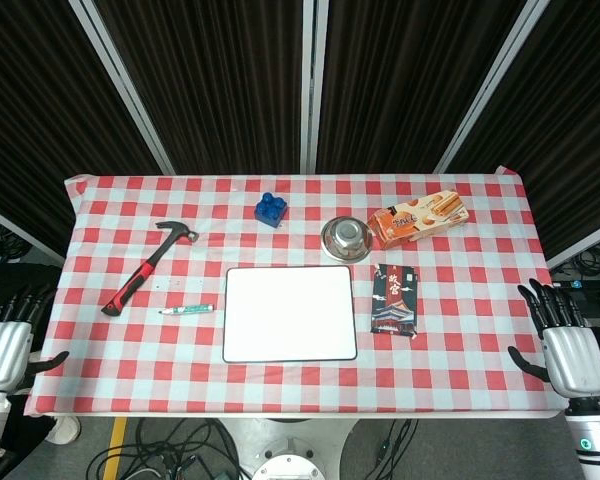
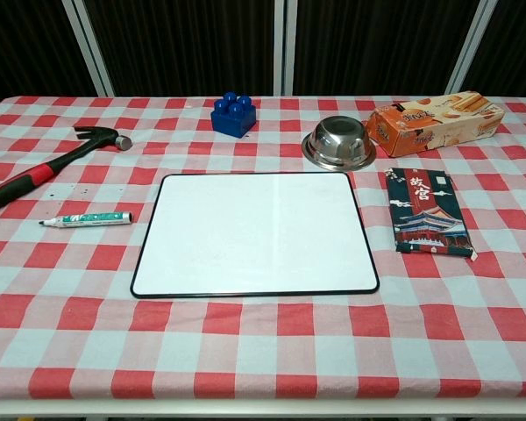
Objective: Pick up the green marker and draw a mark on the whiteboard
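Observation:
The green marker (image 1: pixel 188 310) (image 2: pixel 86 217) lies flat on the checked cloth just left of the whiteboard (image 1: pixel 290 313) (image 2: pixel 254 233), tip pointing left. The whiteboard is blank and lies flat in the middle of the table. My left hand (image 1: pixel 8 340) hangs off the table's left edge, fingers apart and holding nothing, well to the left of the marker. My right hand (image 1: pixel 562 340) hangs off the right edge, also spread and empty. The chest view shows neither hand.
A red-handled hammer (image 1: pixel 148 265) (image 2: pixel 44 169) lies left of the marker. Behind the board stand a blue block (image 1: pixel 271 210) (image 2: pixel 234 114), an upturned steel bowl (image 1: pixel 346 238) (image 2: pixel 340 144) and an orange biscuit box (image 1: pixel 418 218) (image 2: pixel 434 121). A dark packet (image 1: pixel 396 300) (image 2: pixel 428 210) lies right of the board.

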Motion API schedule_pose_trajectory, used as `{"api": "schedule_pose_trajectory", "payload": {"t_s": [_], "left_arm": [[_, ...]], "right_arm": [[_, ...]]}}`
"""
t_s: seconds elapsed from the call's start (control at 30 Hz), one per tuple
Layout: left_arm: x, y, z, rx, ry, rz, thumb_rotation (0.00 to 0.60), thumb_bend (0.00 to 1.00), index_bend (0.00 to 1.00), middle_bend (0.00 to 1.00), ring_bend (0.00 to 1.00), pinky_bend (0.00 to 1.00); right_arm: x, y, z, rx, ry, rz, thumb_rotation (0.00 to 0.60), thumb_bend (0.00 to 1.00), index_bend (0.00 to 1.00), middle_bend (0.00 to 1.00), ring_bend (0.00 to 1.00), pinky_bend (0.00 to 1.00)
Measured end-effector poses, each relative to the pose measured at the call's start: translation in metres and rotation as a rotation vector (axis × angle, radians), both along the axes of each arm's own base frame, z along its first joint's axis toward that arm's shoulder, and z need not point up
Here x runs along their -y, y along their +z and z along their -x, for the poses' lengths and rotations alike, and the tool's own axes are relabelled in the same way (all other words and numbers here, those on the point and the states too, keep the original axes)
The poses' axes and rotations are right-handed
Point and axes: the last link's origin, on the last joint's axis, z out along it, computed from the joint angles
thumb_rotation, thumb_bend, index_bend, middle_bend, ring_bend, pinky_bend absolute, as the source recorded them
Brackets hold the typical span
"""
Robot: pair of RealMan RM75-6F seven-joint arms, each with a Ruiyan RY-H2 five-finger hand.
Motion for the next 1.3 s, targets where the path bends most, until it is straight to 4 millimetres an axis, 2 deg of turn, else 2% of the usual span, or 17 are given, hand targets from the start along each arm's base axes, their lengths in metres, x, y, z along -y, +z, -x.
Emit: {"api": "schedule_pose_trajectory", "payload": {"t_s": [0.27,0.4,0.47,0.53,0.6,0.7,0.83,1.03,1.3], "left_arm": [[0.007,-0.008,0.001,0.028,0.029,-0.051,0.6,0.02,0.12,0.09,0.04,0.16],[0.003,-0.007,-0.003,0.042,0.018,-0.064,0.6,0.02,0.13,0.09,0.06,0.17],[-0.002,-0.006,-0.007,0.042,0.001,-0.065,0.6,0.02,0.15,0.11,0.14,0.29],[-0.01,-0.006,-0.012,0.045,-0.026,-0.052,0.6,0.05,0.2,0.17,0.28,0.53],[-0.018,-0.005,-0.016,0.057,-0.048,-0.03,0.6,0.08,0.24,0.24,0.4,0.71],[-0.036,-0.006,-0.024,0.06,-0.086,0.003,0.6,0.09,0.28,0.31,0.53,0.82],[-0.065,-0.012,-0.039,0.052,-0.14,0.042,0.6,0.1,0.31,0.35,0.66,0.87],[-0.099,-0.034,-0.064,-0.017,-0.171,0.14,0.6,0.13,0.34,0.38,0.72,0.9],[-0.133,-0.089,-0.107,-0.111,-0.166,0.29,0.6,0.22,0.39,0.41,0.8,0.93]], "right_arm": [[0.005,0.005,-0.005,0.001,0.029,0.028,0.6,0.15,0.0,0.0,0.0,0.0],[0.005,0.007,-0.007,0.004,0.036,0.043,0.6,0.15,0.0,0.0,0.0,0.0],[0.004,0.008,-0.008,0.006,0.042,0.047,0.6,0.15,0.0,0.0,0.0,0.0],[0.005,0.009,-0.009,0.01,0.047,0.05,0.6,0.15,0.0,0.0,0.0,0.0],[0.005,0.011,-0.008,0.01,0.049,0.053,0.6,0.15,0.0,0.0,0.0,0.0],[0.007,0.014,-0.007,0.005,0.043,0.056,0.6,0.15,0.0,0.0,0.0,0.0],[0.011,0.015,-0.01,0.006,0.058,0.059,0.6,0.15,0.0,0.0,0.0,0.0],[0.015,0.016,-0.012,0.003,0.065,0.058,0.6,0.14,0.0,0.0,0.0,0.0],[0.016,0.016,-0.009,0.006,0.051,0.053,0.6,0.14,0.0,0.0,0.0,0.0]]}}
